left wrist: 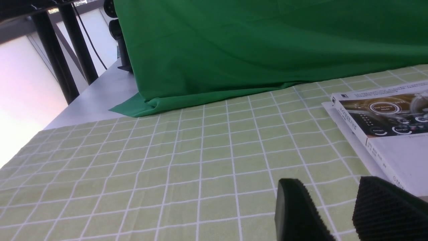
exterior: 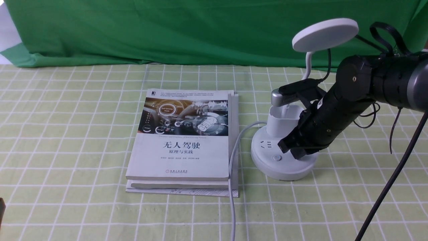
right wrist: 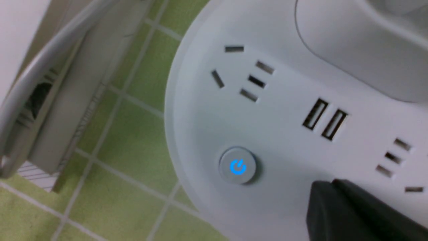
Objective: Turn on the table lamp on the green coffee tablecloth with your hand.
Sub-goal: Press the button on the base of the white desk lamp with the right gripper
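Note:
The white table lamp stands at the right on the green coffee tablecloth (exterior: 67, 134). It has a flat disc head (exterior: 325, 34), a thin gooseneck, a cup holder (exterior: 282, 122) and a round base (exterior: 277, 167). The disc head looks unlit. My right gripper (exterior: 295, 153) is shut and empty, with its tip low over the base. In the right wrist view the shut tip (right wrist: 326, 192) lies beside the round button (right wrist: 237, 166), which shows a blue power symbol; it is not on the button. My left gripper (left wrist: 329, 190) is open and empty above the cloth (left wrist: 167, 167).
A stack of books (exterior: 184, 150) lies left of the lamp; its corner shows in the left wrist view (left wrist: 394, 134). A white cable (exterior: 234, 150) runs from the base along the books to the front edge. A dark green backdrop (exterior: 167, 30) hangs behind.

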